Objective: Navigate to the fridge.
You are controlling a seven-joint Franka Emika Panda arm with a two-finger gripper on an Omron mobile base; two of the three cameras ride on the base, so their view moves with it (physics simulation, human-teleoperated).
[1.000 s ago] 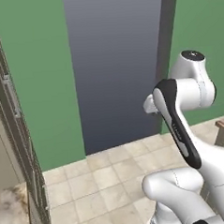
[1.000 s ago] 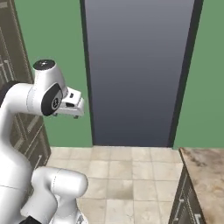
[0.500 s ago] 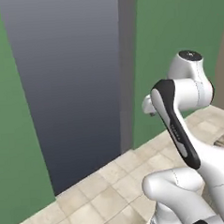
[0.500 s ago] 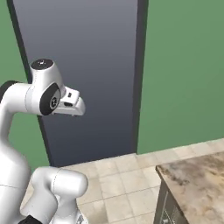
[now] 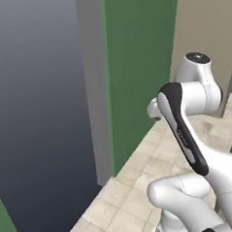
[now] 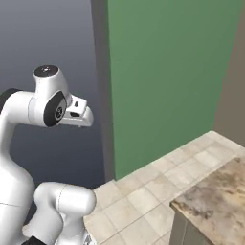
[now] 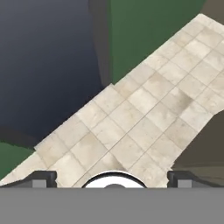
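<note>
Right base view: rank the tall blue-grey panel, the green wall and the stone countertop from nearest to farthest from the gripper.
1. Tall blue-grey panel: directly behind the arm's hand, on the left of the view.
2. Green wall: to the right of the panel, past its grey edge.
3. Stone countertop: lower right corner, across the tiled floor.

The gripper's fingertips appear at the bottom of the hand view.

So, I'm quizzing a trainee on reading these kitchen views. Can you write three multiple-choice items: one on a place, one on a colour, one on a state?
1. In the right base view, where is the stone counter?
A. lower right
B. upper left
C. top centre

2. What colour is the wall beside the tall dark panel?
A. red
B. green
C. white

3. What is the gripper holding?
A. a cup
B. a plate
C. nothing

Answers:
A: the counter fills that corner.
B: the wall next to the panel is green.
C: the fingertips stand wide apart over bare floor tiles.
</note>
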